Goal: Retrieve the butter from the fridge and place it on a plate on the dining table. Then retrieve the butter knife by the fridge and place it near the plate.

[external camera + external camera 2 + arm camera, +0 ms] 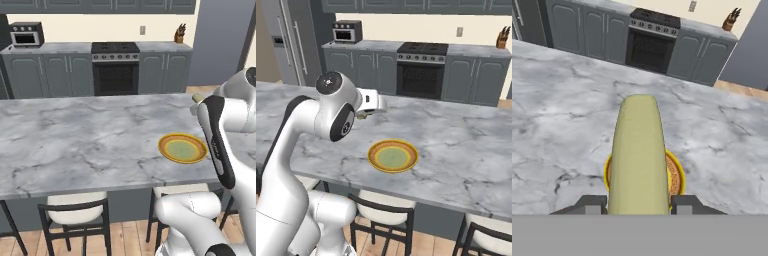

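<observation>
My gripper [639, 205] is shut on the butter [638, 150], a pale yellowish stick that points forward from between the two fingertips. The hand hangs above the dining table [75, 140], just short of the plate [676, 179], whose orange rim shows on both sides of the stick. From the right base view, the gripper [363, 115] hovers up and left of the plate [392, 156]. The left base view puts the plate [183, 148] by the table's near edge, with the butter's tip [196, 97] peeking past my arm. The fridge [288, 42] stands far left. The butter knife is out of view.
Dark-framed chairs [75, 215] with pale seats are tucked under the table's near side. Beyond the table runs a counter with a stove [115, 67], a toaster oven [26, 34] and a knife block [179, 35]. Bare marble stretches left of the plate.
</observation>
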Controlling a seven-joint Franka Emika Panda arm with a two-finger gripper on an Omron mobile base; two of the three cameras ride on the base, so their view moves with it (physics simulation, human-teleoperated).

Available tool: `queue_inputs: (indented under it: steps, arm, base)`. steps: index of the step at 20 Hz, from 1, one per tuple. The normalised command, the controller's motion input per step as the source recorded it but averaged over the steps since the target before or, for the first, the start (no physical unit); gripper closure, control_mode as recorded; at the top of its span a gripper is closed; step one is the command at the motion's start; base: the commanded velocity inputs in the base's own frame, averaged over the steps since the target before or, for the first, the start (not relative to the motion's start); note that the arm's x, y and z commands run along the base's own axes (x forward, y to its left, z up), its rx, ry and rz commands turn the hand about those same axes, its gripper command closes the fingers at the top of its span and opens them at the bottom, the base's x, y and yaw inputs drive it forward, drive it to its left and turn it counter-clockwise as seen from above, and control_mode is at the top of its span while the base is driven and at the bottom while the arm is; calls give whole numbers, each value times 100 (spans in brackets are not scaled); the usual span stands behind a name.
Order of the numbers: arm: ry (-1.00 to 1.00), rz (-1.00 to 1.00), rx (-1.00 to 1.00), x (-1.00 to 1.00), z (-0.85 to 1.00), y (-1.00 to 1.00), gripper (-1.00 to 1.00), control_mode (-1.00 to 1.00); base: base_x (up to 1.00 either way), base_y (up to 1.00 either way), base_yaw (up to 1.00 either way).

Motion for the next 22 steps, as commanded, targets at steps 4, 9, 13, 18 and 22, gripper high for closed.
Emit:
queue_inputs:
  steps: [4, 9, 13, 18, 22]
  arm:
    - [4, 8, 0, 20, -45, -9, 100, -100]
    - [28, 18, 0, 39, -100, -13, 100, -100]
    - [14, 19, 0, 19, -85, -15, 100, -100]
    - [1, 15, 2, 21, -56, -11, 100, -100]
    - [0, 13, 1, 2, -38, -12, 100, -100]
  base:
    - [10, -3, 2]
    - [0, 0, 0]
    - [0, 0, 0]
    - [0, 0, 0]
    - [0, 0, 0]
